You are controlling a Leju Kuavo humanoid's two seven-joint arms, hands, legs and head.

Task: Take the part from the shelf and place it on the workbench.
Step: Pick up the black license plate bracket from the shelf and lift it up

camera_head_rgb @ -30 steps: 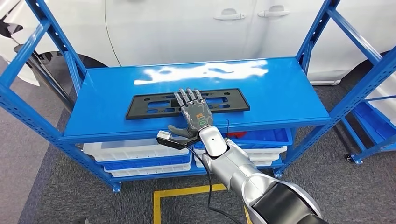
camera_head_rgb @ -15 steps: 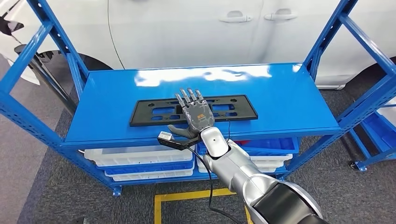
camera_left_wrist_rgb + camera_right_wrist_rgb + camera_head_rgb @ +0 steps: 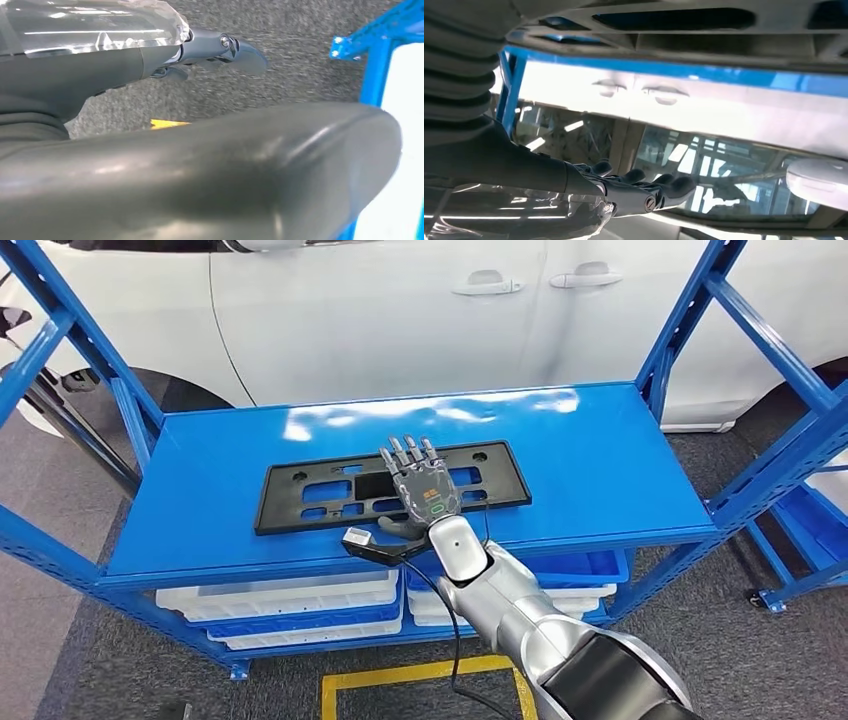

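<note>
Blue shelf (image 3: pixel 620 470) bears black part (image 3: pixel 300 495); right hand (image 3: pixel 425 490) flat above it.

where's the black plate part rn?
Head view: the black plate part lies flat mid-shelf on the blue shelf top, under the right hand.

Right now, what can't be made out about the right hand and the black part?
- Head view: the right hand covers the middle of the black part; contact cannot be told.
- Right wrist view: the part's underside is cut off by the edge.
- Left wrist view: the left hand is blurred; its fingers are unclear.
</note>
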